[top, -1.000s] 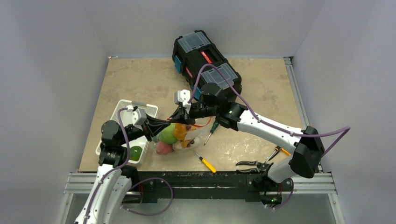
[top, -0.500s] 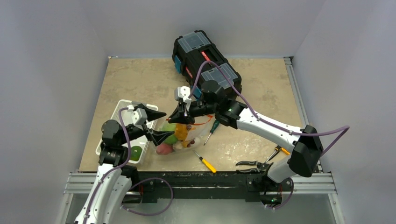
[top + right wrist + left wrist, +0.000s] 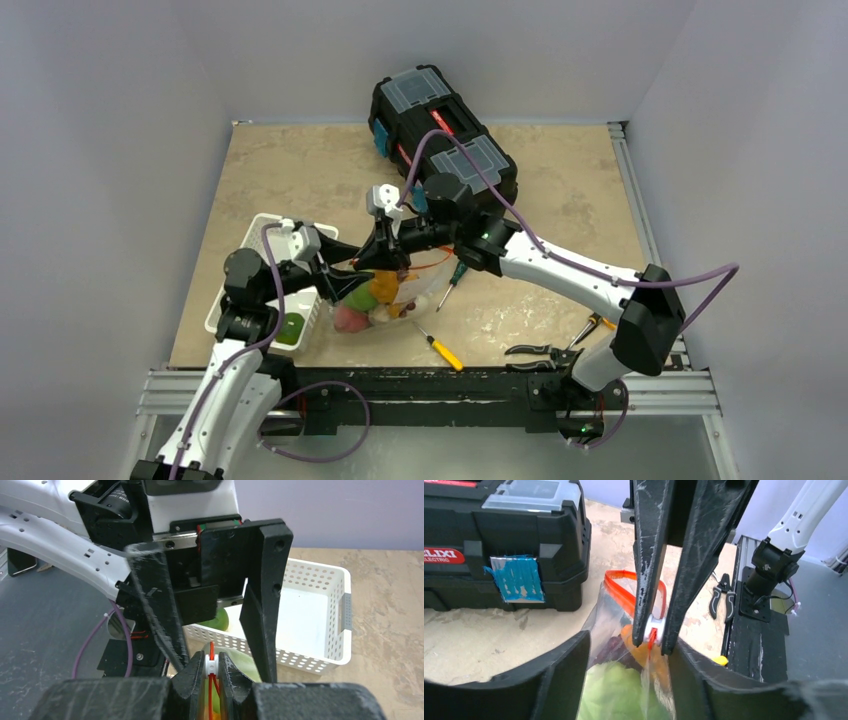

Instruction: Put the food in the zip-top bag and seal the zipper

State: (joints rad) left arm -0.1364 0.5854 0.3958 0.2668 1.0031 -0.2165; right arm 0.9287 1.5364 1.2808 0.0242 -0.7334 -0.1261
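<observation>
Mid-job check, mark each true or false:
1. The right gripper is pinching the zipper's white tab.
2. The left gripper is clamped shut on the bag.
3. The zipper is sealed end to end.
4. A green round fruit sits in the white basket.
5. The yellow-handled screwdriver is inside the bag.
1. True. The right gripper is shut on the white tab.
2. False. The left gripper has its jaws open, one on each side of the bag.
3. False. Beyond the tab the zipper loops apart, so the mouth is open.
4. True. The green round fruit lies in the white basket.
5. False. The yellow-handled screwdriver lies on the table beside the bag.
</observation>
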